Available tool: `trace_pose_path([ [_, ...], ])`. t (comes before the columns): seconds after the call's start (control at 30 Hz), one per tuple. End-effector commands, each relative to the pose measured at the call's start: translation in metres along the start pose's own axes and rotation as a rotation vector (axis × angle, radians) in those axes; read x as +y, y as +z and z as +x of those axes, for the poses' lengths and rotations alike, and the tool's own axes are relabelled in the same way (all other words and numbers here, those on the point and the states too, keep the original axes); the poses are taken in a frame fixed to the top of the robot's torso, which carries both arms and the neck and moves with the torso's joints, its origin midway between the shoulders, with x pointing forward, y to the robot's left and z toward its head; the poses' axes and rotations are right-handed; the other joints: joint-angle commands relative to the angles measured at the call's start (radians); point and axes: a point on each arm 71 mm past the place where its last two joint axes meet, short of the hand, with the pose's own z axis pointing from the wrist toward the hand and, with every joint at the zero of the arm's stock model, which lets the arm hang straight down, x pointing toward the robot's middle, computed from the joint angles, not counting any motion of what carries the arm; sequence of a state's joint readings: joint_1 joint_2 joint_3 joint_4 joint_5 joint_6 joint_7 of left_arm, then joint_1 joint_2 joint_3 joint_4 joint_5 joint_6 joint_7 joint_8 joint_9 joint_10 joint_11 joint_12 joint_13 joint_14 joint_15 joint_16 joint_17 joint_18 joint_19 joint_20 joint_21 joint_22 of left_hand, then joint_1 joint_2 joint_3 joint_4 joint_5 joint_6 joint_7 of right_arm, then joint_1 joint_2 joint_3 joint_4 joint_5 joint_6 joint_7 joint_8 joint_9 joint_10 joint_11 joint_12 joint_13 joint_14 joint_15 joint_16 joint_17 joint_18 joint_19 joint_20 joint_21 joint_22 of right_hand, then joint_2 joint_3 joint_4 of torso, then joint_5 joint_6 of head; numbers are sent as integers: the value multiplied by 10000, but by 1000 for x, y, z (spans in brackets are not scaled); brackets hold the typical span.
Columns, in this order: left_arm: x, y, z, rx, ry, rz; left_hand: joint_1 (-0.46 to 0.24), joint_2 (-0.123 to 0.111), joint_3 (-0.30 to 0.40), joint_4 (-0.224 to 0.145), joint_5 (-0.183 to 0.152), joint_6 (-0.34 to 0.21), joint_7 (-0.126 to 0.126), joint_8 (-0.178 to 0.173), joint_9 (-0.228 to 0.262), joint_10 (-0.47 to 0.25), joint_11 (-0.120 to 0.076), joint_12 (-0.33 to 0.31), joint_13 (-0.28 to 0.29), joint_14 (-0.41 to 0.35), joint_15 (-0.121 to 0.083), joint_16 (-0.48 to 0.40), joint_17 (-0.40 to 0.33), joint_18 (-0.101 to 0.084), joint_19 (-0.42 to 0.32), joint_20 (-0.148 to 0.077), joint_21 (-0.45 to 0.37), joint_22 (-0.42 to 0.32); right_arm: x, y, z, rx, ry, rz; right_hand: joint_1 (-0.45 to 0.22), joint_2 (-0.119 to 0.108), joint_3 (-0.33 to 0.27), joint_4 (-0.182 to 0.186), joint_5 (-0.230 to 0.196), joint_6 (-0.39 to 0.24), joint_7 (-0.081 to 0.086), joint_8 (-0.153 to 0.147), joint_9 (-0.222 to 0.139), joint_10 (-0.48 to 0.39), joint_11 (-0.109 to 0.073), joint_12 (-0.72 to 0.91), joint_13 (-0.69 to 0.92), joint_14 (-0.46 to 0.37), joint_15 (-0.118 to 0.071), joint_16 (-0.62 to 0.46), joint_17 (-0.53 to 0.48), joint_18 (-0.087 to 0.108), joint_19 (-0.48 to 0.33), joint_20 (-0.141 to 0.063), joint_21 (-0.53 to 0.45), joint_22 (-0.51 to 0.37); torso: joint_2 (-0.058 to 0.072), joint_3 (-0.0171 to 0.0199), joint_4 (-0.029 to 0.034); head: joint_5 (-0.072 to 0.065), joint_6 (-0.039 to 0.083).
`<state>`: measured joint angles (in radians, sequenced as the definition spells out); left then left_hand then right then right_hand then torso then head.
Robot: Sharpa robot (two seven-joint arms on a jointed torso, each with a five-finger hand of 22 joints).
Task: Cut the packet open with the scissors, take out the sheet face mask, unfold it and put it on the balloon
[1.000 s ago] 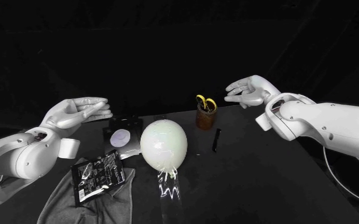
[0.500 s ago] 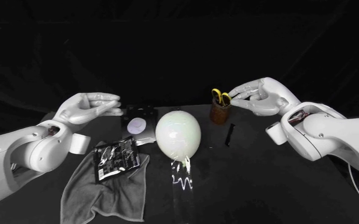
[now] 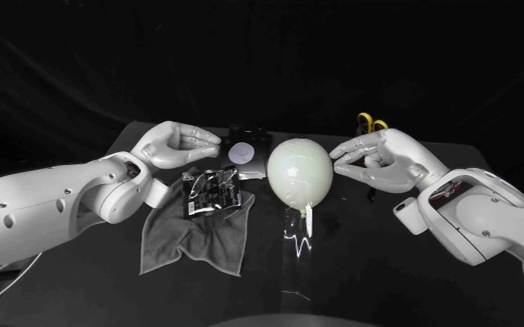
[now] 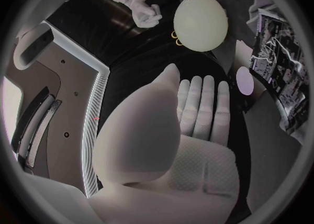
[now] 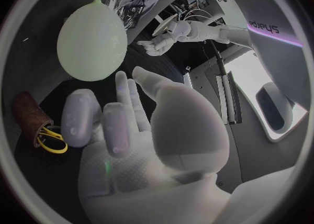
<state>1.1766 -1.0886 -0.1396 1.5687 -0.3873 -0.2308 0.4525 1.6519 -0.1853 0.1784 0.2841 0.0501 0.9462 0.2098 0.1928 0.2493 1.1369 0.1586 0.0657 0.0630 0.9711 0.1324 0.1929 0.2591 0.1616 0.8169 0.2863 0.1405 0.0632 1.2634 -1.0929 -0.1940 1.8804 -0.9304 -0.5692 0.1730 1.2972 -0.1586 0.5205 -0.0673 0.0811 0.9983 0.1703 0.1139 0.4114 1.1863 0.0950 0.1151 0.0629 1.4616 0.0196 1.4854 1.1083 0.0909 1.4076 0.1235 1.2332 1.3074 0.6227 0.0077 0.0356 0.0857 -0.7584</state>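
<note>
On the black table (image 3: 360, 266), centre: the pale balloon (image 3: 298, 169) lies with its knot end toward the robot. The packet (image 3: 213, 188) lies flat on the upper part of a grey cloth (image 3: 197, 236), between the left hand (image 3: 175, 144) and the balloon, apart from both.

Writing: the packet is dark with shiny silver print, too small to read in the head view or the left wrist view (image 4: 278, 51). A black box (image 3: 247, 139) behind the packet carries a pale round disc; nothing on it can be read. In the right wrist view the word "sharpa" reads at the upper right.

Left hand: hovers above the table beside the packet and holds nothing. Its fingers (image 4: 203, 103) lie side by side, bent forward in a loose curl, with the thumb apart from them and the palm bare.

Right hand (image 3: 377, 159): just beside the balloon, on the side away from the packet. It holds nothing. Two fingers (image 5: 124, 98) reach toward the balloon, the others are curled in, and the thumb stands clear. The wrist views show a gap between fingertips and balloon.

Scissors (image 3: 371, 123): the yellow handles show behind the right hand. In the right wrist view they stand in a brown holder (image 5: 26, 110), apart from the hand.
</note>
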Motion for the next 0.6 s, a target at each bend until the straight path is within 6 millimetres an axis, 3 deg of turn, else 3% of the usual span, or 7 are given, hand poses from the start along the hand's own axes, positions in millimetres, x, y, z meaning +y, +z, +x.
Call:
trace_pose_path([
  [0.03, 0, -5, 4, -25, 1784, 541, -59, -158, -42, -51, -15, -214, 69, -141, -52, -492, 135, -52, -12, -422, 155, -273, -101, -237, -383, 47, -256, -2, 3, 2, 8, 403, -788, -355, 19, -140, 88, -2, 58, -77, 81, -82, -24, -52, 98, -85, -2, 126, 52, -1, -39, -191, 29, 19, -45, 1654, -68, 21, 63, 415, -204],
  [0.2, 8, -13, 7, -74, 3259, 676, -194, -261, -370, -103, -14, -568, 108, -349, -151, -1170, 307, -53, -13, -1077, 393, -701, -299, -565, -2007, 64, -732, -91, 4, 6, 13, 306, -996, -516, -16, -248, 166, 30, 71, -213, 155, -185, -78, -181, 173, -253, -2, 110, 112, -39, -103, -169, -27, 63, -164, 1621, -103, 40, 85, 698, -349],
  [0.27, 9, -15, 8, -60, 3791, 721, -284, -307, -740, -60, 11, -754, -148, -453, -201, -1476, 507, -33, -13, -1461, 579, -954, -415, -760, -2866, 51, -912, -149, 4, 7, 14, 250, -1040, -546, -33, -292, 184, 44, 60, -272, 190, -229, -100, -252, 208, -323, -4, 100, 140, -56, -140, -156, -61, 84, -236, 1601, -101, 45, 88, 813, -391],
  [0.33, 11, -16, 9, -61, 4301, 753, -236, -267, -1428, 21, -33, -924, -214, -557, -253, -1798, 625, -62, -10, -1767, 675, -1127, -529, -952, -3233, 135, -930, -152, 4, 8, 14, 210, -1078, -558, -70, -376, 178, 66, 3, -404, 262, -318, -142, -440, 283, -457, -10, 76, 199, -91, -225, -126, -143, 128, -406, 1552, -105, 52, 84, 933, -430],
  [0.4, 12, -17, 10, -44, 4885, 747, -85, -222, -2437, 79, -4, -1116, 61, -669, -309, -2152, 588, -42, -5, -2264, 694, -1286, -693, -987, -3430, 68, -933, -157, 3, 10, 14, 183, -1119, -546, -86, -434, 143, 90, -85, -525, 334, -398, -182, -657, 360, -532, -12, 45, 264, -135, -327, -83, -251, 185, -633, 1483, -109, 59, 73, 1047, -465],
  [0.53, 18, -19, 15, 0, 5809, 667, -90, -490, -3255, 137, -3, -1362, 200, -769, -372, -2494, 553, -61, -12, -2888, 726, -1368, -873, -1013, -3758, 78, -966, -183, 0, 12, 14, 178, -1178, -491, -74, -464, 55, 116, -153, -680, 418, -475, -234, -994, 450, -549, -19, 2, 339, -195, -463, -30, -380, 256, -907, 1398, -103, 57, 72, 1175, -487],
  [0.6, 20, -20, 17, 38, 6164, 617, -117, -767, -3594, 170, 9, -1710, 172, -864, -457, -3263, 443, -100, -50, -3687, 663, -1431, -1082, -1035, -4017, 90, -986, -202, 0, 13, 14, 173, -1192, -484, -55, -468, -20, 127, -170, -792, 460, -497, -270, -1189, 495, -542, -15, -20, 379, -229, -530, -4, -442, 297, -1042, 1354, -101, 59, 75, 1210, -495],
])
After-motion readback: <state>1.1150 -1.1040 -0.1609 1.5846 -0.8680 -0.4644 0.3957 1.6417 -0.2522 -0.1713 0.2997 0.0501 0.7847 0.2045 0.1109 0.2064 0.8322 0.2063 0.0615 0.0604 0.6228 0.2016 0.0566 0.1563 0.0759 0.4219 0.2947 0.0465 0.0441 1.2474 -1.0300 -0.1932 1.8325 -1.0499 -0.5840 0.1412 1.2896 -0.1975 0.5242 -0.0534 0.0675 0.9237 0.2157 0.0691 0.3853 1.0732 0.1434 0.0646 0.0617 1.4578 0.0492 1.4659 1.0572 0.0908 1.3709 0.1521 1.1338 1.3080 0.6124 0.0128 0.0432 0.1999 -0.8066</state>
